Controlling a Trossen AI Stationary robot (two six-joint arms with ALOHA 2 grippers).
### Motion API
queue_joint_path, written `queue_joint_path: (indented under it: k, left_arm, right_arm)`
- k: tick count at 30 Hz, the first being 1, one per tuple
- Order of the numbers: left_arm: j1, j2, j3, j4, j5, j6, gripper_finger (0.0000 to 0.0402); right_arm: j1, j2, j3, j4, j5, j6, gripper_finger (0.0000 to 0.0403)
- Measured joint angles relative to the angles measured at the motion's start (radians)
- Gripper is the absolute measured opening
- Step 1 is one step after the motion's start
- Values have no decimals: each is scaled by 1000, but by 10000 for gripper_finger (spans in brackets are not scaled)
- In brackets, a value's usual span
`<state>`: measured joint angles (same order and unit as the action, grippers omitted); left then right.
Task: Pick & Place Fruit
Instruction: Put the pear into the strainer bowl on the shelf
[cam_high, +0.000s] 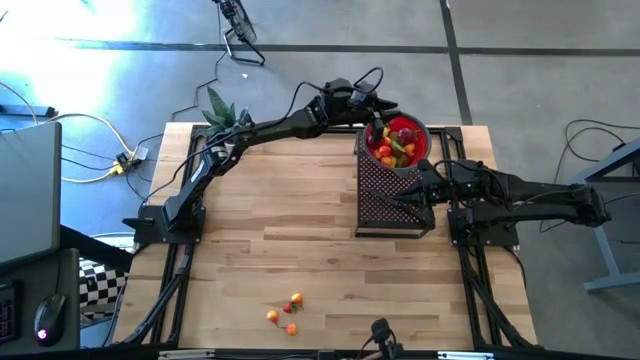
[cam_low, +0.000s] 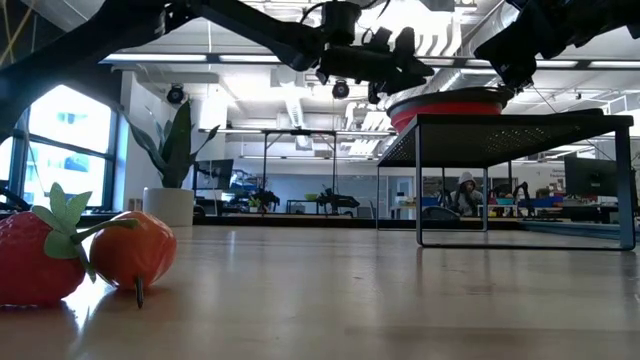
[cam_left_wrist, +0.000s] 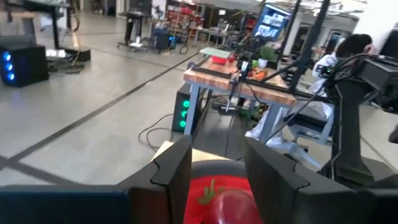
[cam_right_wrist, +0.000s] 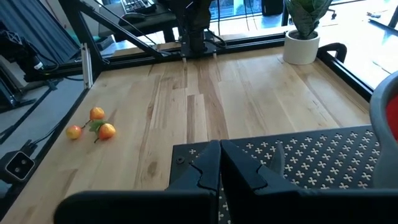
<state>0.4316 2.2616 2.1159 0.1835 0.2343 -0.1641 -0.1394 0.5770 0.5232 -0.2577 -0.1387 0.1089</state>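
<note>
hovering over the red bowl of fruit, left end effector part-open, empty; right end effector shut, empty.

red bowl | red, orange, yellow, green fruit | black perforated rack | light wood table

Two dark, jointed robot arms are seen, trailed by looped black cables; each tool is formed of two angular matte-black fingers
</note>
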Motion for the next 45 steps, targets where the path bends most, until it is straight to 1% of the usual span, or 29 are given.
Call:
queue_joint_path:
  k: [6,12,17,22,27,29,32,34,37,38,40,42,44,45]
  left_arm:
    - [-2,-1,0,1,36,49,120]
    - [-1,-1,0,1,92,57,74]
    - [-1,-1,0,9,94,73,35]
    - [-2,-1,0,9,175,84,5]
    - [-2,-1,0,9,194,84,3]
    - [-2,-1,0,10,221,82,1]
    - [-1,-11,-1,-15,275,80,1]
    - [-9,-19,0,-32,281,80,1]
    - [-25,-48,-1,-114,285,96,0]
    - [-34,-54,0,-130,280,117,0]
    - [-48,-85,-1,-214,273,151,0]
    - [-72,-102,1,-250,255,201,0]
    - [-89,-136,-2,-331,265,210,0]
    - [-106,-143,-2,-339,277,217,0]
  right_arm:
    - [0,0,0,0,-2,0,5]
    - [0,0,0,8,-2,0,5]
    - [0,0,0,8,-2,3,5]
    - [0,0,0,8,-2,2,5]
    - [0,0,0,8,-2,23,5]
    - [0,-2,0,7,-10,27,5]
    - [0,-15,0,5,-56,30,5]
    - [0,-23,0,6,-92,36,5]
    - [0,-38,0,5,-107,55,5]
    - [0,-43,0,5,-107,55,5]
    - [0,-54,0,-3,-107,55,5]
    - [0,-62,0,-4,-108,55,5]
    - [0,-76,0,-19,-108,55,5]
    - [0,-81,0,-29,-108,53,5]
